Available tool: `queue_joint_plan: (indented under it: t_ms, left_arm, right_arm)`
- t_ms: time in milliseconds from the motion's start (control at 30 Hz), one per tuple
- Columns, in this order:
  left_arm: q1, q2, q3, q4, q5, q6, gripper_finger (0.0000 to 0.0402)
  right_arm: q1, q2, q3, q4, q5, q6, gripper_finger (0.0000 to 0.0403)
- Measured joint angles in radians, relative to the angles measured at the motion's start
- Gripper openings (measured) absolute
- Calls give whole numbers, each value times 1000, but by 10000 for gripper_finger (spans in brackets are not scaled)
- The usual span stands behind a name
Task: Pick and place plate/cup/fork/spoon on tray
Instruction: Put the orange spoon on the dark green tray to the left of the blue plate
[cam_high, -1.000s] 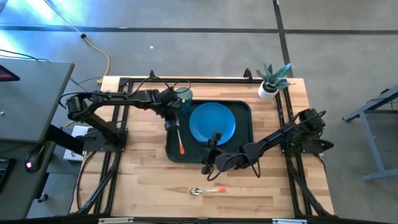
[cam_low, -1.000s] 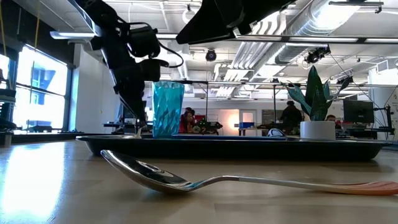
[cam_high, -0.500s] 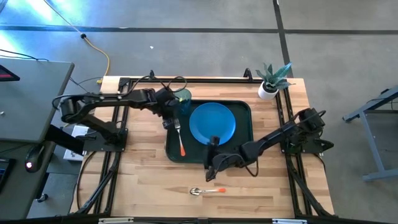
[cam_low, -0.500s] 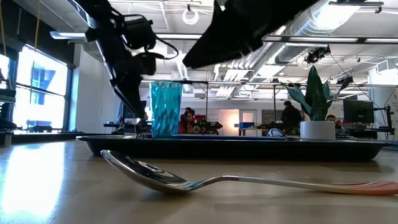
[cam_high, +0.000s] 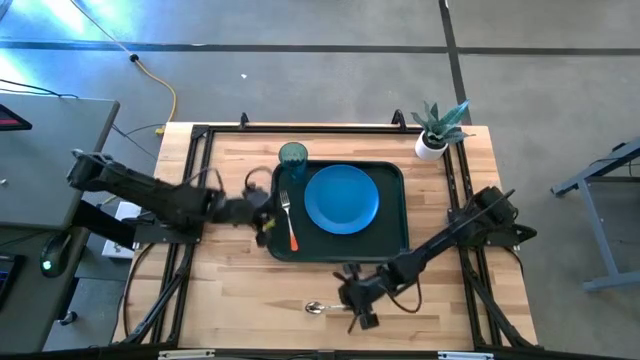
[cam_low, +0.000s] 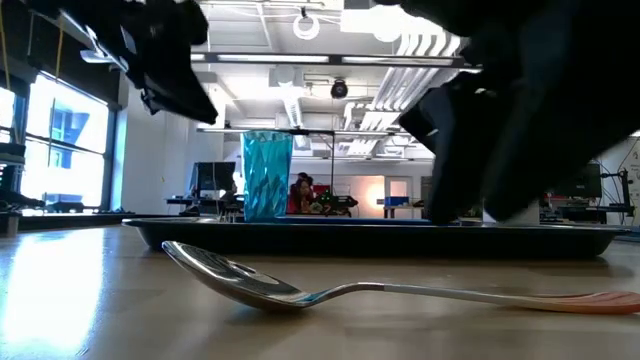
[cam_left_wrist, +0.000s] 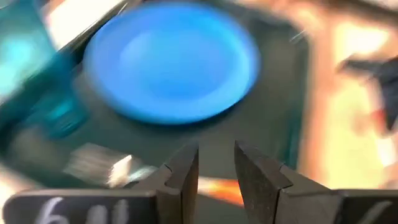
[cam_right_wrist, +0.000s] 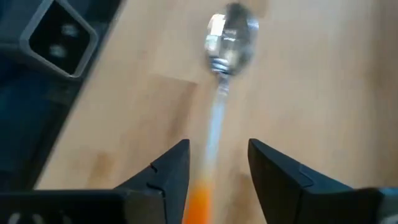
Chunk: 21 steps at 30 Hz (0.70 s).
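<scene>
The dark green tray (cam_high: 395, 235) holds the blue plate (cam_high: 341, 197), the teal cup (cam_high: 293, 155) upright in its far left corner, and the fork (cam_high: 289, 215) lying flat left of the plate. The spoon (cam_high: 328, 306) lies flat on the table near the front edge, bowl toward the left. My right gripper (cam_high: 353, 300) is open just above the spoon; in the right wrist view its fingers (cam_right_wrist: 217, 165) stand on either side of the spoon's handle (cam_right_wrist: 214, 121). My left gripper (cam_high: 266, 215) is at the tray's left rim, narrowly open (cam_left_wrist: 216, 165) and empty.
A white pot with a green plant (cam_high: 432, 143) stands at the table's far right corner. Black frame rails run along the table's left, right and far sides. Bare wood lies left and right of the spoon.
My left gripper has risen from beside the cup and moved a little toward the table's near edge, and the fork stays lying in the tray. My right gripper has gone from over the tray's near rim toward the table's near edge and down over the spoon's handle.
</scene>
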<state>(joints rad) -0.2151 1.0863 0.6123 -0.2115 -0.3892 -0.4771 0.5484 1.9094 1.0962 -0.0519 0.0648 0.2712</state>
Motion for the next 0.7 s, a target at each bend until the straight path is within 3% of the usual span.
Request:
queue_joint_plan:
  t_ms: [133,300,433,567,700]
  left_arm:
    - [-142,41,-122,352,-72,47,82]
    - [-210,145,-221,692,-81,58,78]
    - [-217,228,-224,740,-100,62,78]
    - [-214,325,-226,758,-181,49,79]
    - [-209,425,-224,832,-217,-14,79]
  right_arm:
    - [27,34,0,19,63,-23,147]
    - [23,76,0,119,53,-36,147]
    - [13,90,2,153,24,-65,146]
    - [-7,118,3,141,-34,-96,143]
    - [-27,139,6,128,-72,-97,120]
